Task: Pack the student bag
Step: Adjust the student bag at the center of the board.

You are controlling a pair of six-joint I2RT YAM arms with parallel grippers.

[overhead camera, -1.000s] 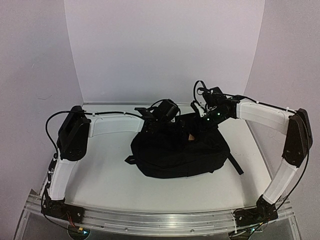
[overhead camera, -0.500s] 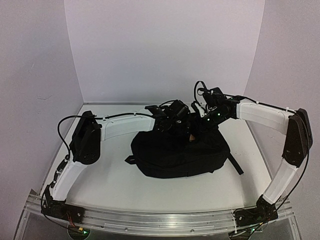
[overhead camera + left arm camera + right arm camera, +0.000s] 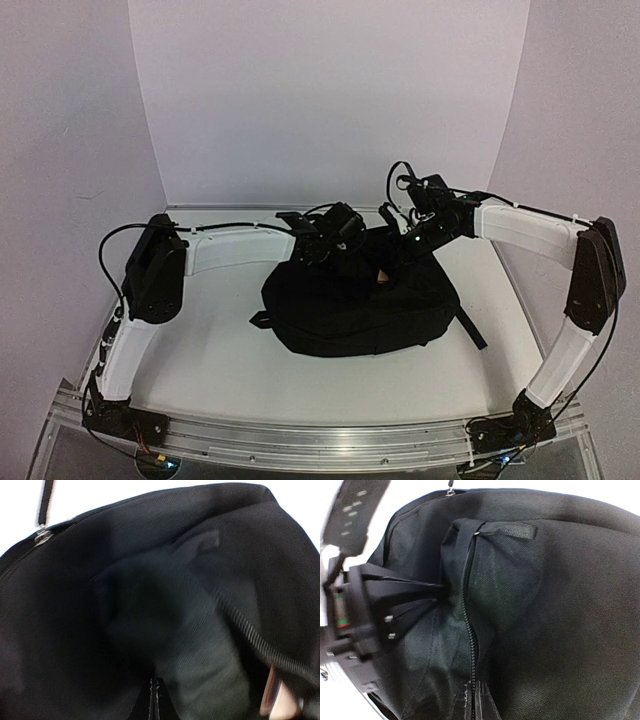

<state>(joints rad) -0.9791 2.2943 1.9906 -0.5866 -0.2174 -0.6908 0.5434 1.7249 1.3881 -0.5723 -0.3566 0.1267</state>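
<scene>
The student bag (image 3: 355,305) lay flat mid-table (image 3: 220,370), and both of my grippers were at its far edge, the open mouth. The right gripper (image 3: 471,700) had its jaws pinched tight on the bag's zip (image 3: 468,630) edge, and the teeth ran straight up and away from the fingertips. A small webbing loop (image 3: 507,529) sat beyond them, slightly to their right. The left gripper (image 3: 154,700) had its jaws fully closed, tips together against the grey-black lining. I couldn't tell whether any cloth was caught between them. Just right of those jaws, low in the opening, something pale pink (image 3: 279,700) showed, too blurred to name.
</scene>
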